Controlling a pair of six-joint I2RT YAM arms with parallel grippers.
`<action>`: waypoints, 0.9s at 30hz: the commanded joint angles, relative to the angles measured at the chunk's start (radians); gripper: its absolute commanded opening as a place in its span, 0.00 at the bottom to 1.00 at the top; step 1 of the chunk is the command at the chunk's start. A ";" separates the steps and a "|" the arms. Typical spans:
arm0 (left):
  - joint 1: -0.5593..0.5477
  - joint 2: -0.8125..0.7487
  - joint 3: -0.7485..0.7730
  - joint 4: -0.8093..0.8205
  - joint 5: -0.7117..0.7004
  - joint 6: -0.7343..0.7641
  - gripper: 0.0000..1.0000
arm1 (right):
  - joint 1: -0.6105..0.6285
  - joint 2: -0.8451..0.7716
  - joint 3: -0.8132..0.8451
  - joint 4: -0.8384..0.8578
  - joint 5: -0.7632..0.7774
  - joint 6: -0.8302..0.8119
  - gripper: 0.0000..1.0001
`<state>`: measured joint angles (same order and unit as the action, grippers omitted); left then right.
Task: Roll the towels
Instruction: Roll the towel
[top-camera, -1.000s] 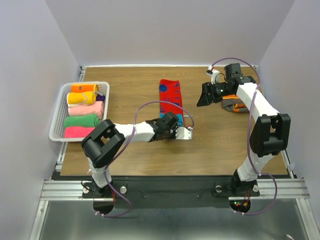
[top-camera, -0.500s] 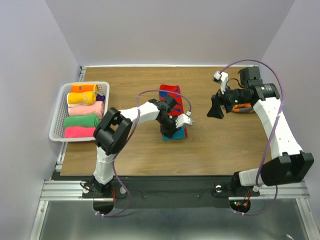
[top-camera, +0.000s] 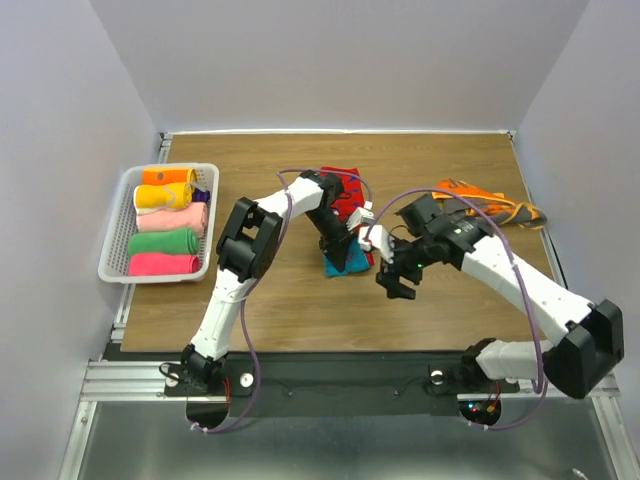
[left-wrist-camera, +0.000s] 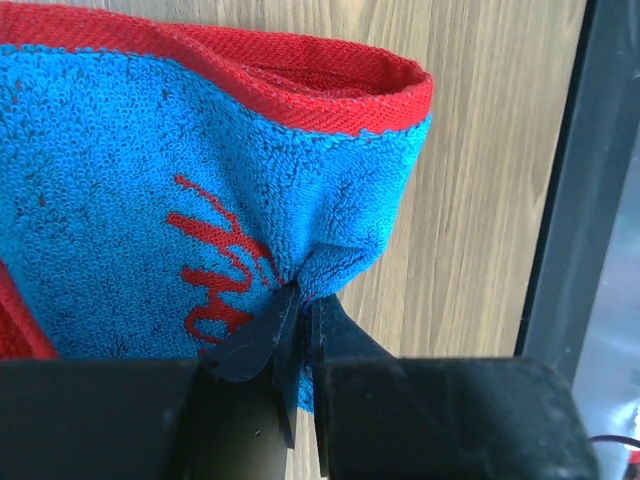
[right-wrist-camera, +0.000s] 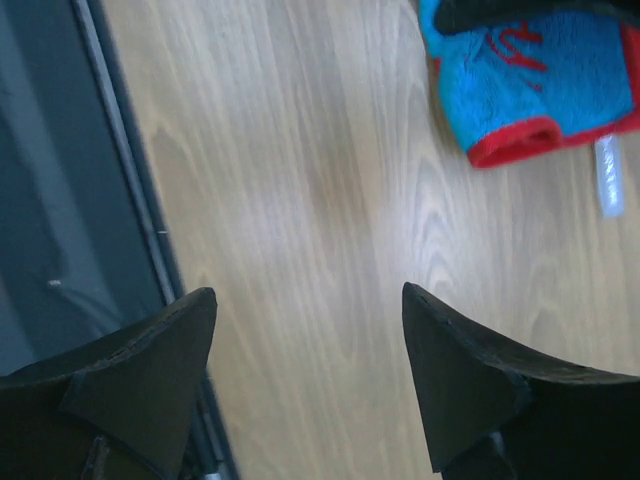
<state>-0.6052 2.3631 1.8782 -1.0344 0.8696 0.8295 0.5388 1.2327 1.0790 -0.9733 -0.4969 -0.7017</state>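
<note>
Nearest to my bases, my right gripper hangs over the bare wood of the table. Its two dark fingers are spread wide, with nothing between them. Just beyond it and a little to the left lies the red and blue towel, about in the middle of the table. The near end of the towel is folded back on itself, so the fluffy blue side with red writing faces up and the red hem runs around the fold. A small white label lies on the wood just beside this end. My left gripper is at the folded end: its jaws are pressed together on a pinch of the blue cloth near the corner, and the cloth wrinkles where they bite. Beyond this gripper the rest of the towel shows red and runs toward the far edge. On the left side stands a white basket holding rolled towels in orange, yellow, pink and green. At the far right an orange towel lies crumpled, well apart from both grippers.
</note>
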 joint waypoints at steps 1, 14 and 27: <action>-0.008 0.088 0.002 -0.001 -0.138 0.069 0.16 | 0.104 0.074 0.004 0.299 0.257 0.038 0.79; 0.001 0.117 0.036 -0.009 -0.141 0.062 0.25 | 0.257 0.226 -0.109 0.637 0.308 -0.137 0.77; 0.013 0.110 0.021 0.005 -0.138 0.060 0.29 | 0.256 0.395 -0.140 0.775 0.345 -0.203 0.66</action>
<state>-0.5980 2.4008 1.9285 -1.0878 0.8909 0.8364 0.7982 1.5925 0.9287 -0.2867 -0.1692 -0.8902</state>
